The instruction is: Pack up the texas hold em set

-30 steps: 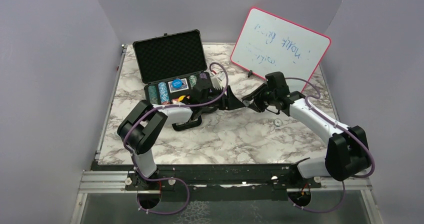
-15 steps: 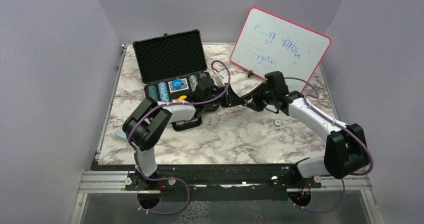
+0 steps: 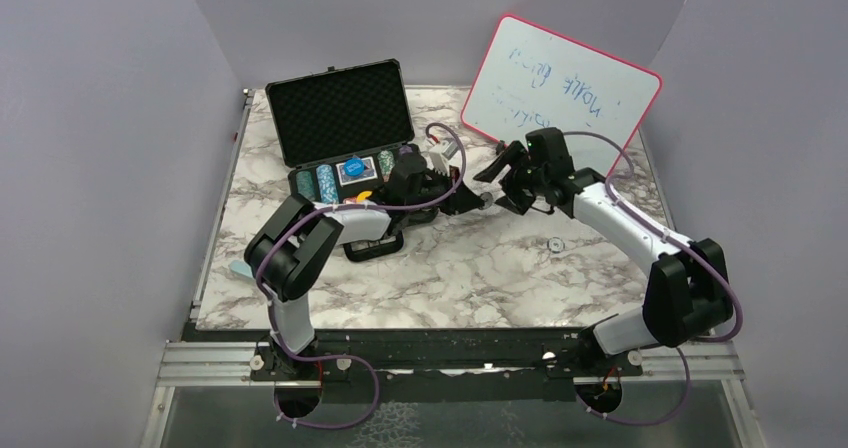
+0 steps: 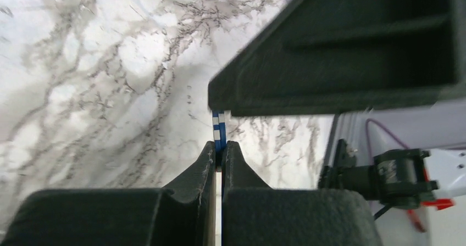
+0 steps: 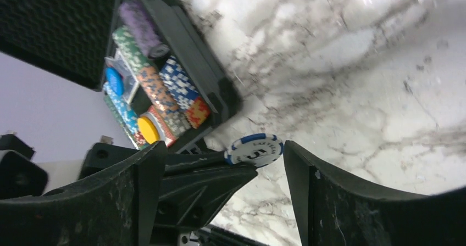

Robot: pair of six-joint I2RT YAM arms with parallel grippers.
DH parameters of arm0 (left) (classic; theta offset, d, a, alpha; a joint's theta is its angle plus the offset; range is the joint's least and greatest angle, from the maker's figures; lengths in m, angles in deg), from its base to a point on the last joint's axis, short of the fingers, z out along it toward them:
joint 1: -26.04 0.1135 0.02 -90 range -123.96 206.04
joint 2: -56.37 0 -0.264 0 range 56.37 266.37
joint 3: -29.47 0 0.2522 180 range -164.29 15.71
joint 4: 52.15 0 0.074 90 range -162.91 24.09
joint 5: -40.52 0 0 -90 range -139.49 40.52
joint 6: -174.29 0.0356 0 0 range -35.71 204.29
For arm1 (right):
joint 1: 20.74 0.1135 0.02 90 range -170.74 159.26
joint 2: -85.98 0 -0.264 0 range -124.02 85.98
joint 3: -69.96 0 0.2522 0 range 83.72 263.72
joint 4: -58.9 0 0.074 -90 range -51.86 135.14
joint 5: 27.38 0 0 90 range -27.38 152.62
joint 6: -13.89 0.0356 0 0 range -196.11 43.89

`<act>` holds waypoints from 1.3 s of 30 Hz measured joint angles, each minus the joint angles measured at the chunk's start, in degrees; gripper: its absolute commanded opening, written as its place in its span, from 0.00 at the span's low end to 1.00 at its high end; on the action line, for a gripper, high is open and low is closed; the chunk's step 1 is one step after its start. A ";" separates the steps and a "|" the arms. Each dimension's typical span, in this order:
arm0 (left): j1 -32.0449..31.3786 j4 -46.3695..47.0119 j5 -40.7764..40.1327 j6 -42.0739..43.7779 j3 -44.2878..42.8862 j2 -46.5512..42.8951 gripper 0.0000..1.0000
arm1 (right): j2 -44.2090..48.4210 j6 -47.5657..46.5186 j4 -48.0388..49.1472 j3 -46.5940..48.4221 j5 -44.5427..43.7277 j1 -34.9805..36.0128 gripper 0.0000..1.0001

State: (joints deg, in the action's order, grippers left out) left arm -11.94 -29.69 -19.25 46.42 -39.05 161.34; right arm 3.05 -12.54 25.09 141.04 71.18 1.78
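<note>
The black foam-lined case (image 3: 340, 116) lies open at the back left, with rows of coloured poker chips (image 5: 176, 87), a yellow button (image 5: 148, 129) and a blue button (image 5: 114, 81) in its tray. My left gripper (image 3: 476, 201) is shut edge-on on a blue-and-white poker chip (image 5: 254, 149) above the marble, right of the case. The same chip (image 4: 220, 129) pokes out past my left gripper (image 4: 219, 146) tips. My right gripper (image 5: 224, 147) stands open around that chip without touching it. In the top view the right gripper (image 3: 503, 180) sits just beyond the left one.
A pink-framed whiteboard (image 3: 560, 88) leans at the back right. One loose chip (image 3: 554, 242) lies on the marble table (image 3: 470, 278) under the right forearm. The case handle (image 3: 372, 250) juts toward the front by the left arm. Purple walls close both sides.
My left gripper has shut on the blue-and-white chip. My right gripper has opened off it and lifted back toward the whiteboard.
</note>
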 measured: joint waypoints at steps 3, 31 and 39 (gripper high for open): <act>1.29 -1.09 1.03 7.50 0.13 -1.38 0.00 | -0.17 -3.48 -1.33 4.28 -1.81 -0.28 0.80; 15.37 -55.25 -0.94 70.99 -25.88 4.07 0.00 | -2.97 -19.74 -6.32 4.98 -6.19 -7.61 0.78; 15.37 -56.24 -4.50 72.08 -27.32 4.87 0.02 | -4.55 -19.98 -6.60 5.09 -6.12 -8.26 0.77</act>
State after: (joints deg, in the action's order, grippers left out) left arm 3.43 -85.92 -23.75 118.51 -66.37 166.21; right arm -1.50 -32.52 18.49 146.13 65.06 -6.48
